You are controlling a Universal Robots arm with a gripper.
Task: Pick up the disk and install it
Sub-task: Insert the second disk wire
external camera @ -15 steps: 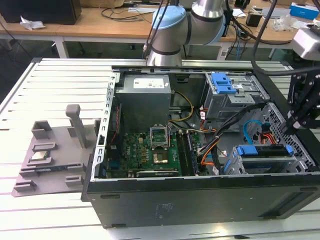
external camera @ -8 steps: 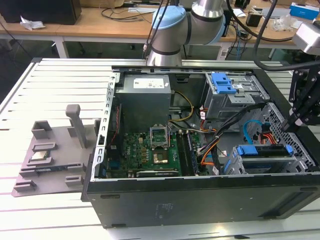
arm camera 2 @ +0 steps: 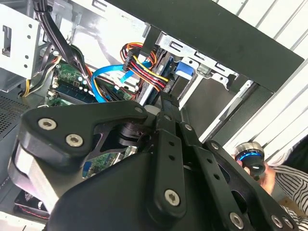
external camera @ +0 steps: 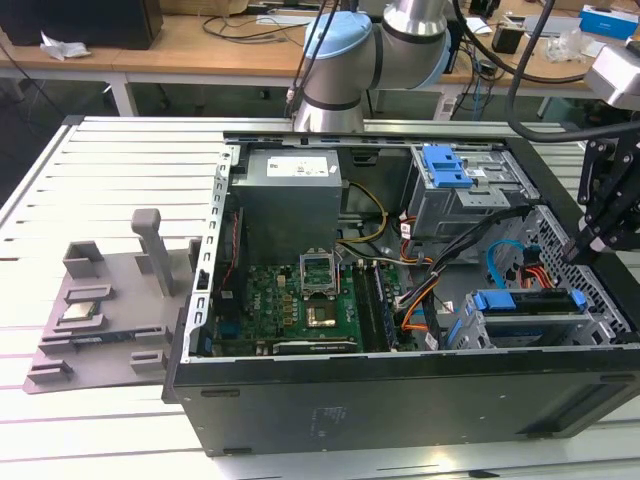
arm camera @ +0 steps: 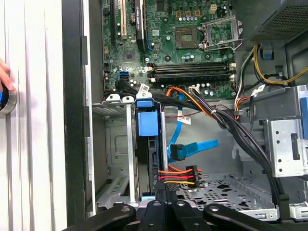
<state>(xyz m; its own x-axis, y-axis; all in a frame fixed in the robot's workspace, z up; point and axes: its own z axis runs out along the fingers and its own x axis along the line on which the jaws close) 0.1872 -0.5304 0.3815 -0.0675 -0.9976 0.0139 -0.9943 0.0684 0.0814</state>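
Disk, the flat silver drive in its blue plastic carrier (arm camera: 147,144), sits on edge in the case's drive cage, five o'clock. My fingers (arm camera: 166,204) hover just above its rear edge, closed and not gripping it.

One raised outside camera, two close cameras on the arm

The exterior view looks down from above at the open black metal computer case (external camera: 400,400) on the white slatted surface (external camera: 100,170), arm base behind. Both wrist views sit close over the case interior, looking past the black tool's linkage; all three share the blue-tabbed drive bay (arm camera: 147,122) and green motherboard (arm camera: 192,43).
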